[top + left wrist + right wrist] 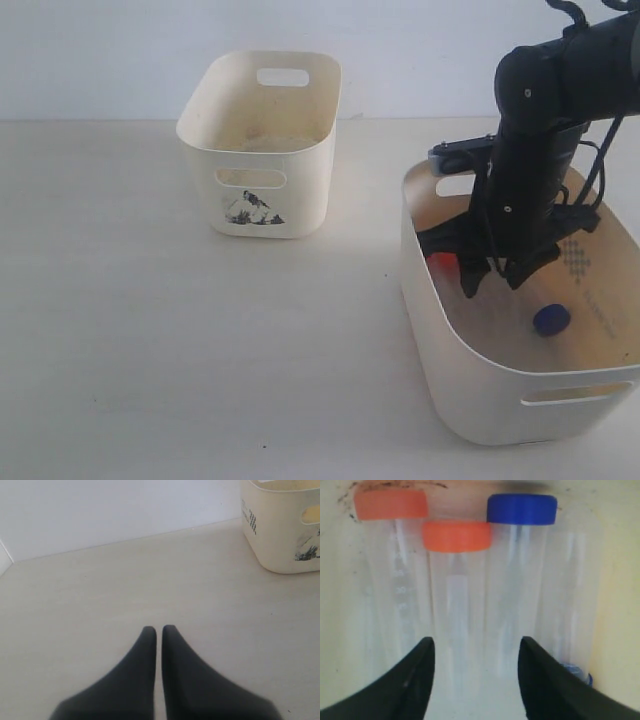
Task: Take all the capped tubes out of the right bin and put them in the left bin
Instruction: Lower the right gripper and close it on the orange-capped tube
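Right hand (476, 640) parted over capped tubes (455, 580), contact unclear | left hand (159, 628) closed | pale table (150, 350), white wall (100, 50)

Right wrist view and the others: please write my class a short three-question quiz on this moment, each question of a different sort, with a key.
1. True or false: the left end effector is shut on a tube.
2. How many orange-capped tubes show in the right wrist view? A one, B two, C three.
3. Fill in: the right end effector stands open inside the ___ bin.
Key: 1 false, it is shut on nothing, over the bare table; 2 B; 3 right bin.
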Robot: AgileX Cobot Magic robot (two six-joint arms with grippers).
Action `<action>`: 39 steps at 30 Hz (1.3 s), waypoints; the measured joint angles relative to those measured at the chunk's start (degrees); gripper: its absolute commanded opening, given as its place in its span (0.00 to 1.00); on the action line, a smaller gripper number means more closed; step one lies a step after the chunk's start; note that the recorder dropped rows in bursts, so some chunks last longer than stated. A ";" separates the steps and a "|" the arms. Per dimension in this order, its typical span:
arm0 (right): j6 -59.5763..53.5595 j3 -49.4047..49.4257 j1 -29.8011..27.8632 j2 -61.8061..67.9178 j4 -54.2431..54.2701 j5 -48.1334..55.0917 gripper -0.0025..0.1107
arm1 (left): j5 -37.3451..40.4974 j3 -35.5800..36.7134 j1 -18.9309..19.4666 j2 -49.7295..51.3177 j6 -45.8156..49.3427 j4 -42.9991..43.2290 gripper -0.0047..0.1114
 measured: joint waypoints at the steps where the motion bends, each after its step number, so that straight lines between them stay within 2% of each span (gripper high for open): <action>1: 0.00 0.00 0.00 0.00 0.00 0.13 0.43 | 0.00 0.00 0.00 0.00 0.00 0.00 0.08; 5: -0.12 0.00 0.00 0.00 0.42 0.25 0.31 | 0.00 0.00 0.00 0.00 0.00 0.00 0.08; 36: -0.84 -0.58 0.17 4.27 2.47 0.68 0.31 | 0.00 0.00 0.00 0.00 0.00 0.00 0.08; 39: -0.95 -0.58 0.17 4.27 2.58 0.68 0.25 | 0.00 0.00 0.00 0.00 0.00 0.00 0.08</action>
